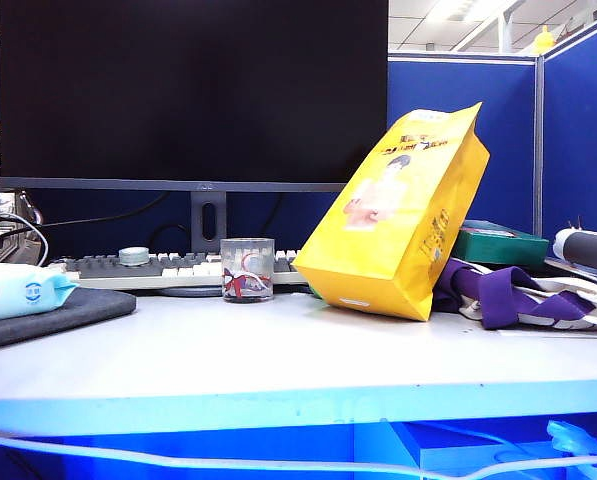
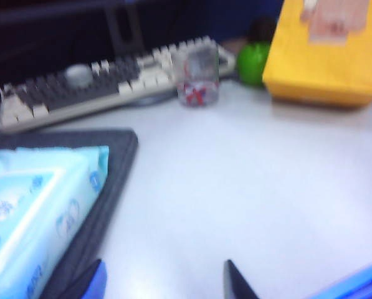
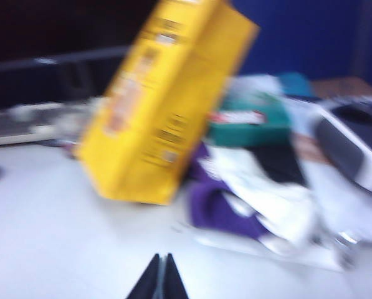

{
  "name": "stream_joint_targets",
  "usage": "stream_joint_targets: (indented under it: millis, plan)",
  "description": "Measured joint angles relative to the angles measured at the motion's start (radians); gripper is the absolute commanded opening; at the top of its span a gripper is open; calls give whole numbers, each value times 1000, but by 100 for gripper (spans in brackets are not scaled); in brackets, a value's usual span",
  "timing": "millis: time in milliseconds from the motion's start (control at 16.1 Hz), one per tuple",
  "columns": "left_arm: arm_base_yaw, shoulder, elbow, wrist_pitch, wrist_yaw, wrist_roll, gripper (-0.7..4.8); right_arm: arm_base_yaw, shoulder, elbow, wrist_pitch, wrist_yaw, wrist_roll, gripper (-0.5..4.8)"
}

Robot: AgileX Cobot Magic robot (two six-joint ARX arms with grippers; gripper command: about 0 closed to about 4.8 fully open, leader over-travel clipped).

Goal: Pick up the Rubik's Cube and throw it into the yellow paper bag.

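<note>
1. the black monitor [image 1: 191, 90] fills the back of the exterior view, its stand behind a keyboard [image 1: 168, 268] that runs along the white desk [image 1: 278, 350].
2. the yellow paper bag [image 1: 398, 215] stands on the desk right of centre, tilted so its top leans to the right, over a purple and white cloth [image 1: 523, 295] lying beside it; a green flat box [image 1: 498, 243] sits behind the cloth.
3. a pale blue pack of wipes [image 1: 18, 290] rests on a dark pad [image 1: 63, 315] at the left edge of the desk.
4. a small clear glass cup [image 1: 247, 270] stands just in front of the keyboard, between the pad and the bag.
5. the rubik's cube shows in none of the views — i cannot tell where it is.
6. left gripper [image 2: 167, 283]: only its two fingertips show in the left wrist view, spread apart with bare desk between them, just beside the pad and holding nothing.
7. right gripper [image 3: 160, 280]: its dark fingertips are pressed together over bare desk in the blurred right wrist view, in front of the bag — nothing between them.
</note>
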Motion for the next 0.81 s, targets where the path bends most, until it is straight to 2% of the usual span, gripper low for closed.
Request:
stream_joint_targets:
  millis: [186,310,558,806]
  plan:
    - [15,0,0,0,7,0,254,-60,0,-76,14,1,0,-5]
    - [122,0,0,0,28,0,254,-67,1,-80,-76,3,1,-5]
    - [329,0,0,1,32,0,254,-67,1,-80,-47,2,1,-5]
    - [421,0,0,1,32,0,254,-67,1,-80,-51,2,1,-5]
